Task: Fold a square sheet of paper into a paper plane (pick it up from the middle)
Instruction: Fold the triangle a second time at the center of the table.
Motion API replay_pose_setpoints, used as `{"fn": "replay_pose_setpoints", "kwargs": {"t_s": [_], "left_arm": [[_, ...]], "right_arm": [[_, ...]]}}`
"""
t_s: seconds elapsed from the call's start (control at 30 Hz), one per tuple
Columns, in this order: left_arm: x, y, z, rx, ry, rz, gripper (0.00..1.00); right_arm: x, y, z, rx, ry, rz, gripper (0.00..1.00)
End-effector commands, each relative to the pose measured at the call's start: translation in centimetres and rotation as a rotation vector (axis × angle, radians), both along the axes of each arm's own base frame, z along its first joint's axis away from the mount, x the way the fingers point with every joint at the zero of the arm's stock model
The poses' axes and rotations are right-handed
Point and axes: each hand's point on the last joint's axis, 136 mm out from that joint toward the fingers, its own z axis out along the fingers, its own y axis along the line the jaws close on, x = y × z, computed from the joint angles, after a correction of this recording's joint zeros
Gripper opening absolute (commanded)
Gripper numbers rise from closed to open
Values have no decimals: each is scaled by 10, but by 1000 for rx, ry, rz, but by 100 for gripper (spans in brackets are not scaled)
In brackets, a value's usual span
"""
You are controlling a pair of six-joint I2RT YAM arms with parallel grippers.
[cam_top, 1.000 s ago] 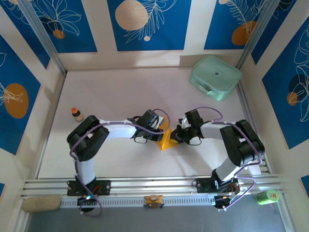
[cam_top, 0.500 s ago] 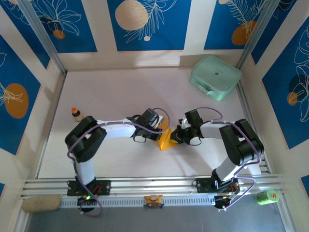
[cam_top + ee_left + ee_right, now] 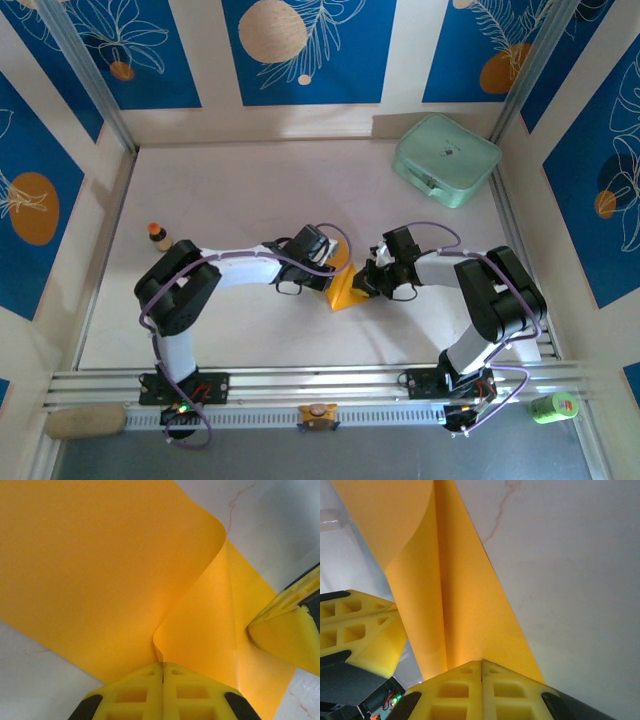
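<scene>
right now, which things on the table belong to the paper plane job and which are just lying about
In the job: the square sheet of paper, curled up; the left hand and right hand, both shut on it.
Just lying about: the mint-green case at the far right; the small brown bottle at the left.

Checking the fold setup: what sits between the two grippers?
The square sheet of paper, pinched by the left gripper and pressed down by the closed right gripper, in the top view.
</scene>
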Motion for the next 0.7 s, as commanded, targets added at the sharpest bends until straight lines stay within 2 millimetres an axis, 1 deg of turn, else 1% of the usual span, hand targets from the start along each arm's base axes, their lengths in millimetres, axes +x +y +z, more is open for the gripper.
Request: {"fn": "replay_pose_setpoints", "kwargs": {"t_s": [0.0,0.2,0.67], "left_arm": [[6,-1,0,11,-16,-13,0],[9,-1,-1,16,-29,-8,0],[5,4,-12,40,-11,-13,0]], "right_arm": [[-5,-6,-6,-28,31,-9,4],[-5,-6,-6,-28,34,-9,4],[-5,-6,-5,-31,31,-8,4]]}}
